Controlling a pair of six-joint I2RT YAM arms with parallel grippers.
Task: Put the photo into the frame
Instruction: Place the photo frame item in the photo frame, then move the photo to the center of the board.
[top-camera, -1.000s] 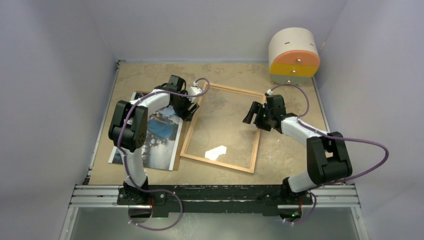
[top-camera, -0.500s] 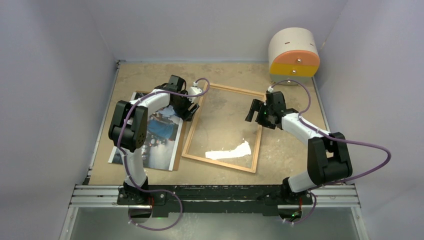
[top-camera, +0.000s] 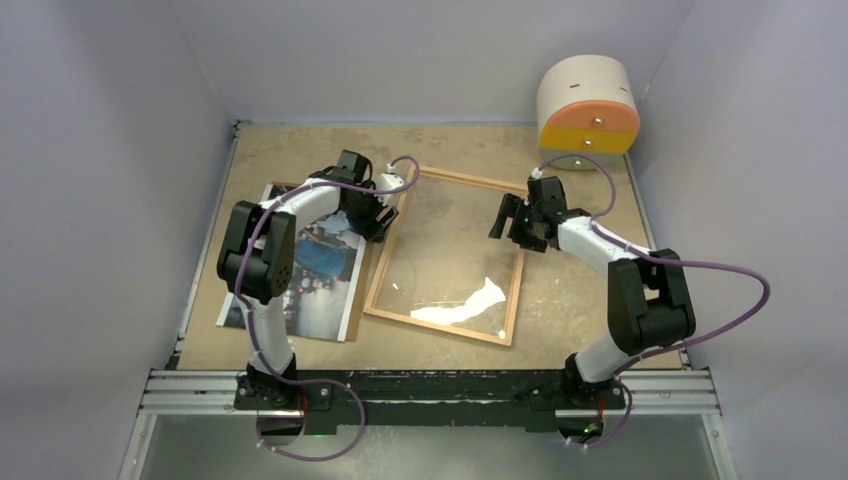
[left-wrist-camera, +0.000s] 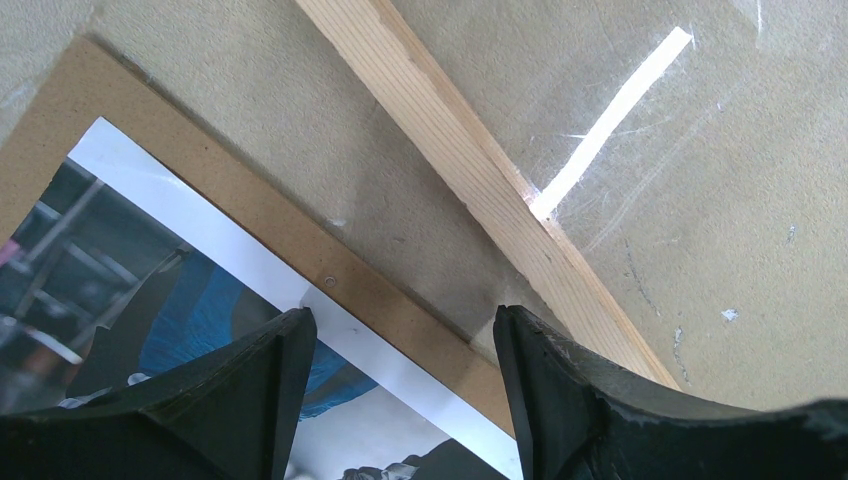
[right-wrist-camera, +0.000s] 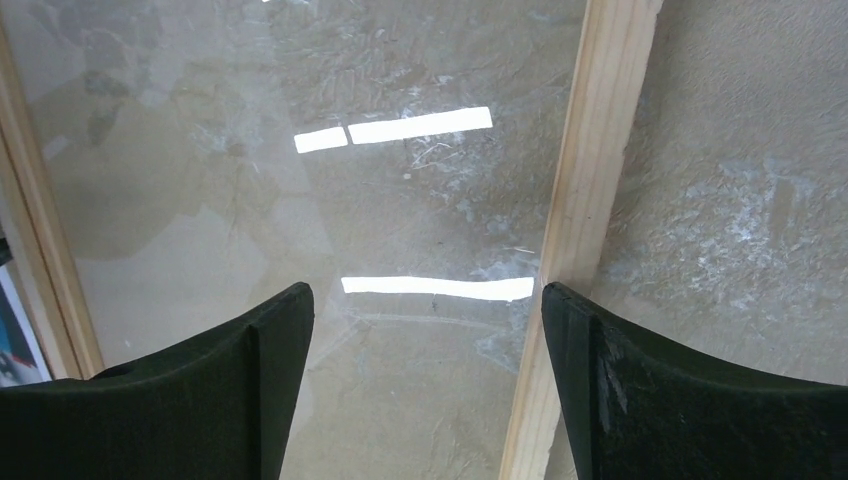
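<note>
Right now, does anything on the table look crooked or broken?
Yes, crooked. The frame lies turned at an angle to the table edges, and the photo on its brown backing panel beside it is tilted too. Nothing looks broken: the white patch on the pane is only light shining off it.

Bare worktop (top-camera: 300, 150) lies open along the far edge and on the near side of the frame (top-camera: 438, 325), which fills the middle, while the photo (top-camera: 325, 265) on its board (left-wrist-camera: 250, 205) covers the left, walls (top-camera: 100, 150) close three sides, and a drum (top-camera: 587, 110) blocks the far right corner.
</note>
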